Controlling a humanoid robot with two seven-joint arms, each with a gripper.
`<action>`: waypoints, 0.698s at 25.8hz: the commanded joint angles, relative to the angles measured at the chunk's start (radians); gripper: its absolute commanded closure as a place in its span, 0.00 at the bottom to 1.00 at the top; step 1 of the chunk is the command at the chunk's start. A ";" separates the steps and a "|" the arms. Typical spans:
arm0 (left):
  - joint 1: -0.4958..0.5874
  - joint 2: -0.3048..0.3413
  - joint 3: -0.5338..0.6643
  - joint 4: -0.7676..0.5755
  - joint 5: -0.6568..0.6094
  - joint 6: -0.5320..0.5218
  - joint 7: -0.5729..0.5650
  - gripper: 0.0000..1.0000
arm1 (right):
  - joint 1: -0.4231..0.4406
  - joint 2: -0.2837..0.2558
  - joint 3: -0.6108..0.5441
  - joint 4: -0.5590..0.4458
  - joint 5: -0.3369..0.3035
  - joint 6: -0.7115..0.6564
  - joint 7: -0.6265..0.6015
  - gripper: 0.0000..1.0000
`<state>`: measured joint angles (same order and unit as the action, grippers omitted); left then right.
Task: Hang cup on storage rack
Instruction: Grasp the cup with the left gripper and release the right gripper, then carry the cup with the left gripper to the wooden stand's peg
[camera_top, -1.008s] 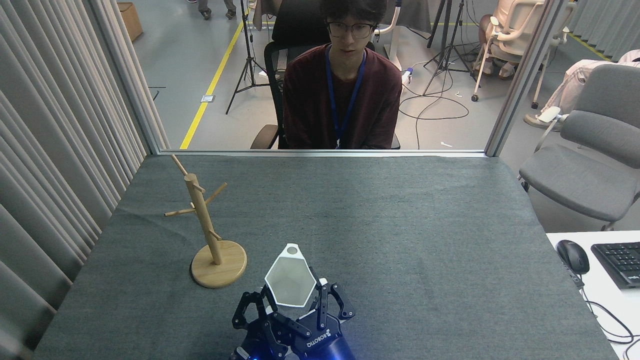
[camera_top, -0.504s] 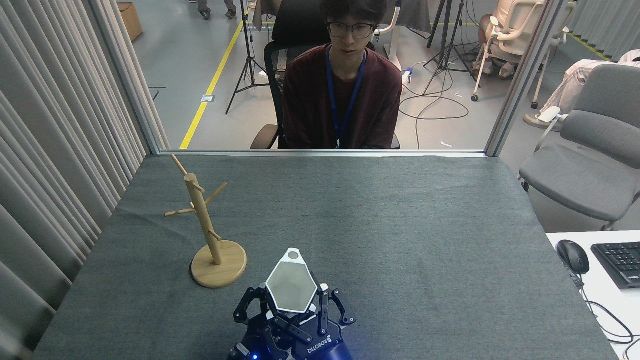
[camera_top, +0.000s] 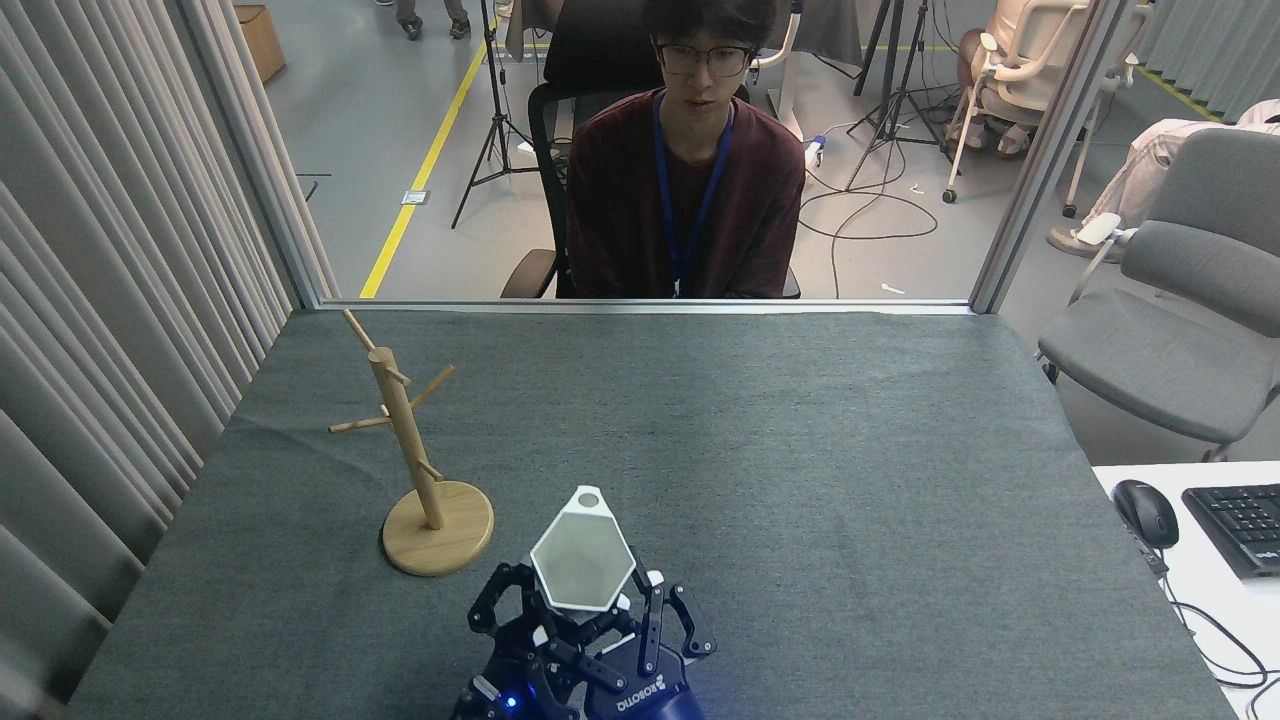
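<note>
Cup (camera_top: 582, 551): white, lower centre of frame, mouth facing up, rim tab at its top edge.
Hands (camera_top: 585, 622): two in view; left fingers closed around cup.
Rack (camera_top: 412, 450): left of centre on tabletop (camera_top: 800, 450), pegs bare.
Progress: grasp done; carrying and hanging remain.

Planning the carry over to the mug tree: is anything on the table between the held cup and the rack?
Nothing visible: only bare grey table lies between the cup and the storage rack.
</note>
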<state>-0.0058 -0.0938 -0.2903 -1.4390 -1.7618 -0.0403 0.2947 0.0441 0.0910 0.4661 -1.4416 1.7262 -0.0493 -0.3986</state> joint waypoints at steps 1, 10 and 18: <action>0.003 0.000 -0.001 0.002 -0.001 0.005 -0.011 0.57 | -0.004 -0.001 0.000 -0.039 0.000 -0.012 -0.040 0.02; 0.003 0.000 -0.001 0.000 -0.001 0.008 -0.011 0.57 | -0.043 0.004 -0.105 -0.210 -0.171 0.002 -0.035 0.02; 0.003 0.008 0.010 -0.015 -0.001 0.026 -0.011 0.57 | -0.096 -0.178 -0.590 -0.003 -0.356 0.031 0.058 0.02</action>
<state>-0.0031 -0.0919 -0.2875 -1.4480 -1.7626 -0.0311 0.2838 -0.0690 0.0248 -0.0265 -1.5412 1.3643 -0.0213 -0.3728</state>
